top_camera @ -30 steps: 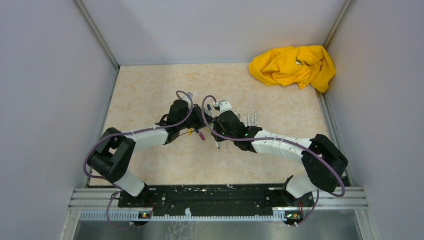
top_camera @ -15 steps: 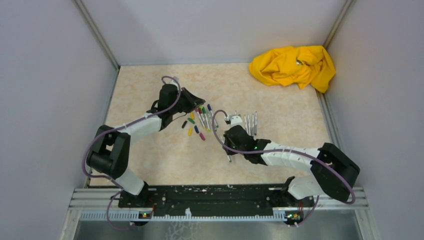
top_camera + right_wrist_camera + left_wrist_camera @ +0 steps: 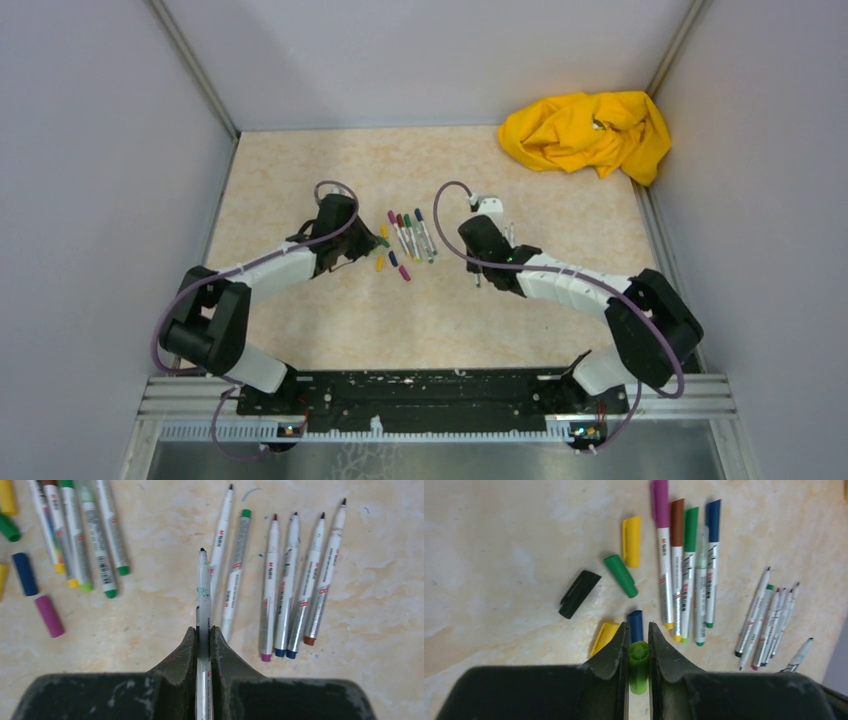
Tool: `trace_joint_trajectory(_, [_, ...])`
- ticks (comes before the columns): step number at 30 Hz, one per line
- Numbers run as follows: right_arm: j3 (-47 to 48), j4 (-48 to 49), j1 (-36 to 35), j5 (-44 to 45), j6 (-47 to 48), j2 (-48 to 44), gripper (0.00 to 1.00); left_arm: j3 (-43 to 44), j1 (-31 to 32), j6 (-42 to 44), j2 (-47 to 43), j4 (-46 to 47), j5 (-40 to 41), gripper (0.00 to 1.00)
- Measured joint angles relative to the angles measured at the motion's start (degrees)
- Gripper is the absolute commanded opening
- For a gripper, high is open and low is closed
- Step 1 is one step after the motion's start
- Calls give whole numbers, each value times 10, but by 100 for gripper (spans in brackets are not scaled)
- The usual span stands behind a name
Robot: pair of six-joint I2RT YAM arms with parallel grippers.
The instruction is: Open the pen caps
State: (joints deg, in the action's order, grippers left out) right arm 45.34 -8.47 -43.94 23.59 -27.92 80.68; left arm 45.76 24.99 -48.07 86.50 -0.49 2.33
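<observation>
Uncapped pen (image 3: 203, 595) in right hand (image 3: 202, 645)

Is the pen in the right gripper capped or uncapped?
Uncapped. The pen shows a bare dark tip beyond the right gripper, while the left gripper pinches a light green cap.

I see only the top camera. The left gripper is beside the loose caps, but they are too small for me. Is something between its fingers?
Observer: Yes. The left wrist view shows the left gripper shut on a light green cap, with the open end of the cap pointing forward.
Operator: Thank you. And the right gripper, does it hold a pen with the cap on?
Observer: No. In the right wrist view the right gripper is shut on a pen whose dark tip is bare. There is no cap on it.
</observation>
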Motion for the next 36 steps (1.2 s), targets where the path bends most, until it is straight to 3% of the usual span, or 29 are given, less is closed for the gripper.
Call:
trace_joint_trajectory(9, [28, -23, 53, 10, 23, 57, 0, -28, 0, 17, -2, -12, 29, 24])
trace_joint_trajectory(23, [52, -10, 90, -2, 54, 128, 0, -43, 0, 17, 20, -7, 32, 32])
trace_joint_trajectory(33, [66, -4, 93, -11, 69, 148, 30, -44, 0, 16, 20, -5, 32, 45])
trace_joint_trajectory(36, [66, -3, 93, -12, 73, 148, 32, -46, 0, 15, 20, -5, 32, 46])
